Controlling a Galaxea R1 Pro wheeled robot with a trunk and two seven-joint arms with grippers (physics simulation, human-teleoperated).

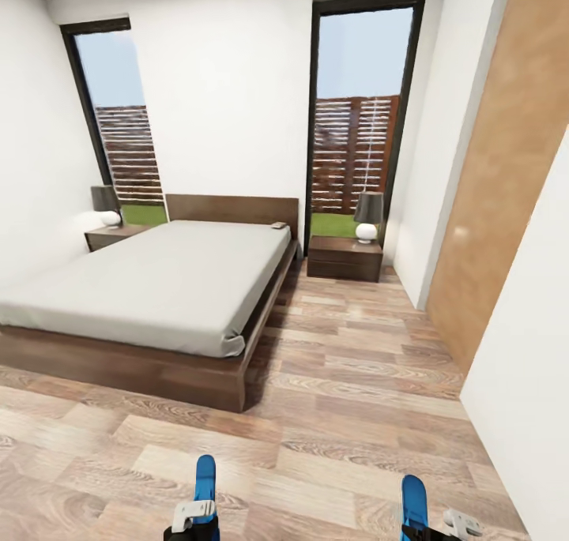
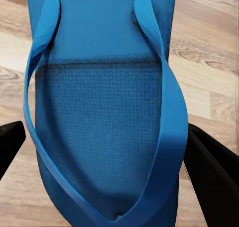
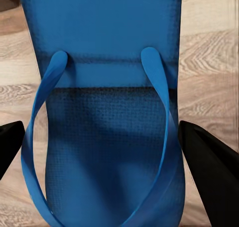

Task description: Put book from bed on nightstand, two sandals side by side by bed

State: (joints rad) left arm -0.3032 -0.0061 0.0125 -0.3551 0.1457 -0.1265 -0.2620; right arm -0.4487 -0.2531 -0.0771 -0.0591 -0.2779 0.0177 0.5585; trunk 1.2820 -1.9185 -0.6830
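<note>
The head view looks into the bedroom; the bed (image 1: 150,288) with its pale mattress stands on the left side of the wood-plank floor (image 1: 356,415), its headboard against the far white wall between two tall windows. A small dark thing that may be the book (image 1: 279,225) lies on the far right corner of the mattress, near the headboard; it is too small to read. One nightstand (image 1: 344,257) is just beside the bed on the right and carries a lamp (image 1: 367,216); the other nightstand (image 1: 114,235) is at the far left, also with a lamp.

At the lower edge, the left gripper (image 1: 204,517) holds one blue sandal (image 1: 205,478); the right gripper (image 1: 416,525) holds the other sandal (image 1: 414,500). In the left wrist view the sandal (image 2: 104,112) sits between the black fingers (image 2: 211,172), which close on its edges; in the right wrist view the other sandal (image 3: 107,127) is gripped the same way between the fingers (image 3: 211,162).
</note>
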